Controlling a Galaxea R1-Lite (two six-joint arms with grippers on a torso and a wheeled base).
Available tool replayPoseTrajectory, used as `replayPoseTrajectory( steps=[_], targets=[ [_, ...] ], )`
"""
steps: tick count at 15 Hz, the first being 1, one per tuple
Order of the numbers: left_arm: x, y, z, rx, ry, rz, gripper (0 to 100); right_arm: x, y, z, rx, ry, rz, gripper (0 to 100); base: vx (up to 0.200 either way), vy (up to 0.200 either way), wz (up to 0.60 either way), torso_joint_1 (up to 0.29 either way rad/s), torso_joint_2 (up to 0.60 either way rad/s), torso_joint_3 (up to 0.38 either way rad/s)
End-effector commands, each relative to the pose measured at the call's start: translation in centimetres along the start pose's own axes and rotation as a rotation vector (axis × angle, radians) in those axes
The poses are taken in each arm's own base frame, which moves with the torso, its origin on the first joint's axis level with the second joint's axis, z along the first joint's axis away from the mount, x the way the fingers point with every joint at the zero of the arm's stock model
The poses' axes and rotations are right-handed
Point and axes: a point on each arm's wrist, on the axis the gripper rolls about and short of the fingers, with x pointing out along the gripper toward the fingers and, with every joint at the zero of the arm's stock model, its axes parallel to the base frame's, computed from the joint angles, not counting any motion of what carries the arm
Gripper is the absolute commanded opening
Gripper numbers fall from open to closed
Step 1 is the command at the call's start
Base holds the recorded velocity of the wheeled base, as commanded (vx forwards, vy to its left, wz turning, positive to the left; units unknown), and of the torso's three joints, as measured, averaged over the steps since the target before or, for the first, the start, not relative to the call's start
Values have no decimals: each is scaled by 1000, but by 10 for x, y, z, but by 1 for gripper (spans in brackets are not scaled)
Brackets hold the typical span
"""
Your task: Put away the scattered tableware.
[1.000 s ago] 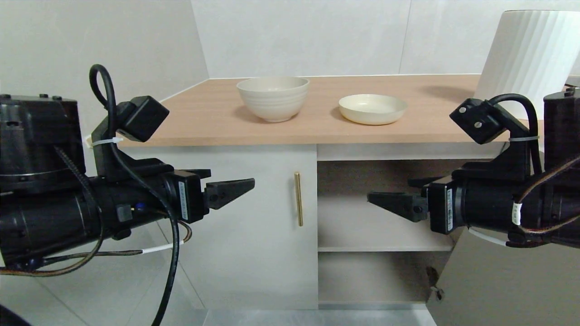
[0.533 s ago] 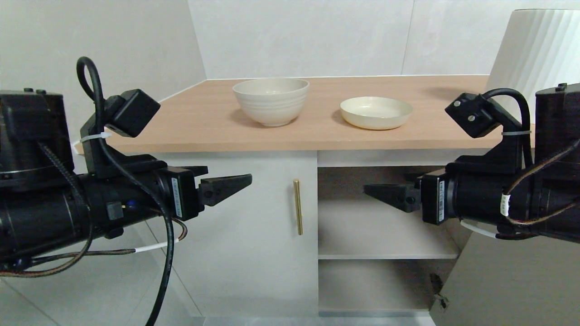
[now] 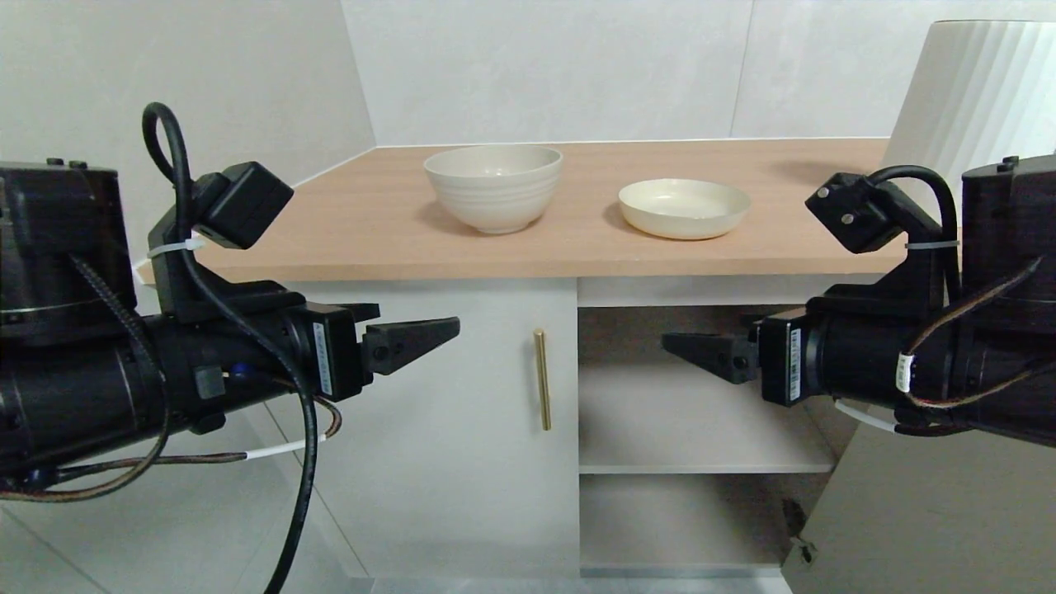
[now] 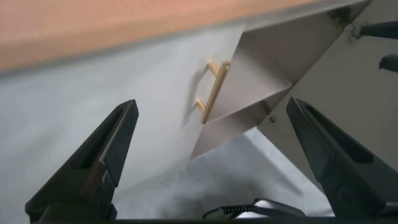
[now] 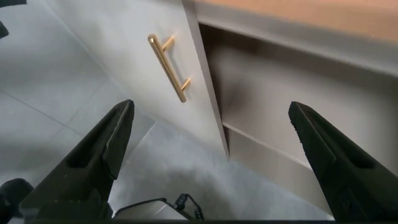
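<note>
We hold our left gripper [image 4: 211, 104] and right gripper [image 5: 211, 106] spread wide and empty before the cabinet [image 3: 462, 429], right door open. Beyond, on the wooden top [image 3: 371, 223], the bowl [image 3: 493, 186] sits left of the shallow dish [image 3: 684, 207], apart

A white ribbed lampshade [image 3: 973, 91] stands at the wooden countertop's [image 3: 371, 223] right end, above a white cabinet [image 3: 701, 289] whose left door [image 3: 454, 478], with a brass handle [image 3: 542, 379], is closed and right side open.

The head camera faces the cabinet [image 3: 445, 412] front from nearby, just above countertop [image 3: 577, 243] height. Both wrist cameras, closer in, face the same gold handle [image 3: 542, 378] from opposite sides.
</note>
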Motion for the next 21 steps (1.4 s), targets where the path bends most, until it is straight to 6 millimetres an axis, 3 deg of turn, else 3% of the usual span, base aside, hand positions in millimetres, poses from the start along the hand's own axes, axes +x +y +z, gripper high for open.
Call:
replayPoseTrajectory(
  steps=[1, 9, 16, 18, 21],
  targets=[
    [1, 0, 0, -1, 2, 0, 100, -5, 4, 1, -2, -11, 18, 100, 0, 0, 0, 17, -276, -251],
    [5, 1, -2, -2, 14, 0, 100, -7, 7, 3, -6, -18, 33, 100, 0, 0, 0, 82, -406, -340],
    [31, 10, 7, -12, 24, 29, 100, 13, 3, 12, 15, -52, 12, 100, 0, 0, 0, 154, -459, -311],
    [39, 20, 12, -21, 17, 62, 100, 25, -14, 19, 48, -76, -54, 100, 0, 0, 0, 71, -171, -110],
    [51, 40, 25, -38, -9, 127, 100, 53, -57, 30, 155, -88, -194, 100, 0, 0, 0, 7, -27, -15]
  ],
)
